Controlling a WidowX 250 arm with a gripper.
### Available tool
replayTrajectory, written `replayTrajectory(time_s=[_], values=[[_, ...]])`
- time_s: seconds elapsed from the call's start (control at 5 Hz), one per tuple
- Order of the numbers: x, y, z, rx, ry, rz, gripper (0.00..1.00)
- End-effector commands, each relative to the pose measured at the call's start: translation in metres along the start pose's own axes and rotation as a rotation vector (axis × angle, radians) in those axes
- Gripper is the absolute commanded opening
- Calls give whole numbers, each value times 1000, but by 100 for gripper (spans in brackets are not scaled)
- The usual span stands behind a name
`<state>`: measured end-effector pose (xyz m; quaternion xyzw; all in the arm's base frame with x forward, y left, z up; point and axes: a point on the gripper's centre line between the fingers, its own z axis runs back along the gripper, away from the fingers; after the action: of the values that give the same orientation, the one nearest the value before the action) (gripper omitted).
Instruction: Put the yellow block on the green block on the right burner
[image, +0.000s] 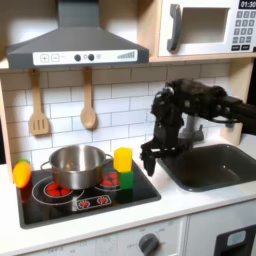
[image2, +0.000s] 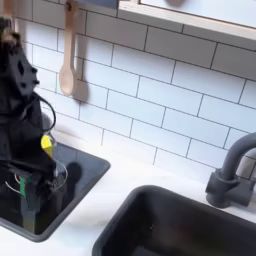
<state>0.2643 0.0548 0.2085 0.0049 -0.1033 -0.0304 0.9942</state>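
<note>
**Ana:** Since the yellow block (image: 122, 159) already sits on top of the green block (image: 125, 180) in the first exterior view, over the right burner (image: 112, 183) and just beside the steel pot (image: 77, 165), I judge the placing itself done. What matters now is getting away cleanly.

**Ben:** And the gripper (image: 148, 157)?

**Ana:** It hangs to the first exterior view's right of the stack, near but apart from it, with nothing between the fingers. They look parted, so it has let go.

**Ben:** So how to finish well?

**Ana:** Lift straight up and drift toward the sink (image: 213, 166), never sideways into the stack; a small knock would probably tip the top block.

**Ben:** Does the second exterior view help?

**Ana:** Partly. The arm (image2: 20, 100) covers much of the hob (image2: 75, 185); a bit of yellow shows beside it, with a trace of green lower down. The fingers are too dark to read there.
</note>
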Motion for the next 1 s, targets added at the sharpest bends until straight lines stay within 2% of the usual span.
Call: replayTrajectory(time_s=[0.0,0.2,0.8], values=[[-8,-5,-5,-29,37,4,100],[-13,-7,-9,-45,115,-7,100],[-12,-8,-9,-43,109,-11,100]])
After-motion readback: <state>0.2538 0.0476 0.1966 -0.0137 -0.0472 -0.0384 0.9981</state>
